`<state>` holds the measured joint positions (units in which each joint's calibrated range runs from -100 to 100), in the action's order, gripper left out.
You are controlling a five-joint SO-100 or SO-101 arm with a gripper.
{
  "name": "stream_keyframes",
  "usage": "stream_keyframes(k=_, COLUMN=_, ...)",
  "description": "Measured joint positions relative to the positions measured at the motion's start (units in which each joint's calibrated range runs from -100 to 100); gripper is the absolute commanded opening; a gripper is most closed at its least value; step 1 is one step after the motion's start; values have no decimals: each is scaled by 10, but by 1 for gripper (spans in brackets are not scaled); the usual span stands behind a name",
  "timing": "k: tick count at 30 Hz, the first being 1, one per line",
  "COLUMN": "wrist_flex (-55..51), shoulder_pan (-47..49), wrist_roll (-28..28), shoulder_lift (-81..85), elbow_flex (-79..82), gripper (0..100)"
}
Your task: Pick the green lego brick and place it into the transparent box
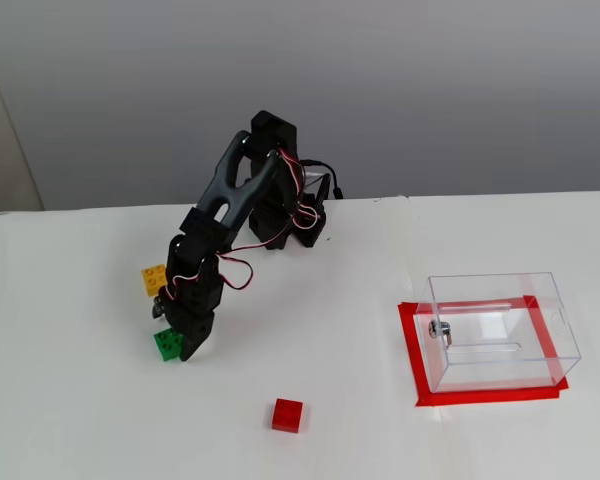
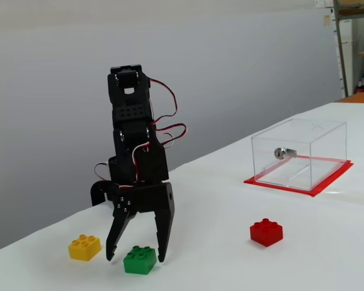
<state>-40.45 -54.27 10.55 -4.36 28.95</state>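
The green lego brick [image 2: 139, 259] lies on the white table, also seen in the other fixed view [image 1: 166, 344]. My black gripper [image 2: 137, 257] points down with its jaws open around the brick, one fingertip on each side near the table; in a fixed view the gripper [image 1: 172, 342] partly covers the brick. Whether the fingers touch the brick I cannot tell. The transparent box [image 1: 498, 330] stands empty on a red tape frame far to the right, with a small metal fitting on its left wall; it also shows at the back right [image 2: 298, 153].
A yellow brick [image 1: 153, 279] lies just behind the gripper, left of it in a fixed view [image 2: 85, 247]. A red brick [image 1: 287, 414] lies between gripper and box, also shown in the other fixed view [image 2: 266, 231]. The arm's base [image 1: 285, 215] stands at the table's far edge.
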Motion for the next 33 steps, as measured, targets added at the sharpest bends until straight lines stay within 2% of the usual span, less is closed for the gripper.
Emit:
stream_keyframes(k=10, wrist_flex=13, shoulder_pan=-6, wrist_roll=0, shoulder_lift=-10, elbow_flex=0, gripper=37)
stream_keyframes(k=17, wrist_flex=13, shoulder_pan=-4, wrist_roll=0, shoulder_lift=-10, elbow_flex=0, gripper=16)
stream_keyframes(k=22, wrist_flex=13, shoulder_pan=-15, wrist_roll=0, shoulder_lift=-9, elbow_flex=-1, gripper=6)
stream_keyframes(k=26, wrist_flex=13, shoulder_pan=-15, wrist_roll=0, shoulder_lift=-9, elbow_flex=-1, gripper=2)
stream_keyframes(k=33, wrist_flex=13, shoulder_pan=-15, wrist_roll=0, shoulder_lift=-8, elbow_flex=-1, gripper=2)
